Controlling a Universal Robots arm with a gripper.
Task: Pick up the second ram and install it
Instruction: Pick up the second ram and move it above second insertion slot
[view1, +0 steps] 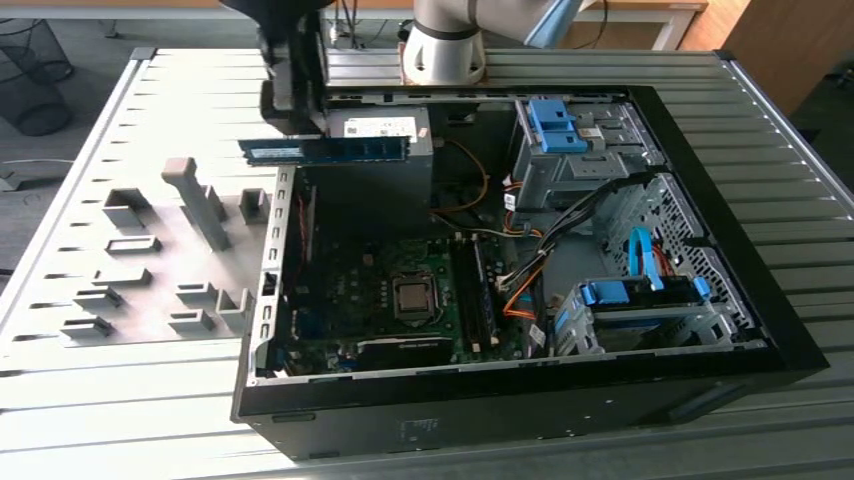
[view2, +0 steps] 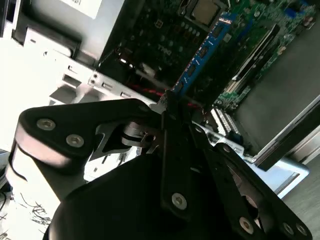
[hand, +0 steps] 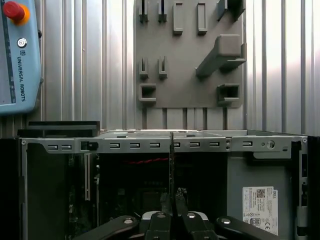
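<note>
Black linkage arms of my tool (view2: 171, 105) sit closest in both wrist views. Tips are pinched on the second ram (view2: 202, 52), holding it, no gap at the pads.

In the exterior view the ram hangs in the air at the tool's tip, level, chip face toward that camera. Long axis runs sideways from the tool toward the grey PSU box (view1: 380, 128). It's gripped near one end, w/ a short stub out the other side. Not in any slot. In the first wrist view it's edge-on, a thin dark line out past the tips.

Below the tool: open PC case (view1: 534, 400) on the ribbed bench (view1: 107, 420). Its slotted metal rim (hand: 215, 144) crosses behind the ram's line.

Deeper inside: motherboard (view1: 354, 300), CPU socket (view1: 414, 297), long black slots (view1: 470, 290) beside it, well apart from the ram. Red wire (hand: 150, 161) & orange cables (view1: 523, 288) lie over the board area.

Beyond the rim, outside the case: grey fixture plate (hand: 190, 95) w/ blocks, teach pendant (hand: 17, 55) off to one side. Blue drive caddies (view1: 554, 125) sit on the case's far side from the tool.
</note>
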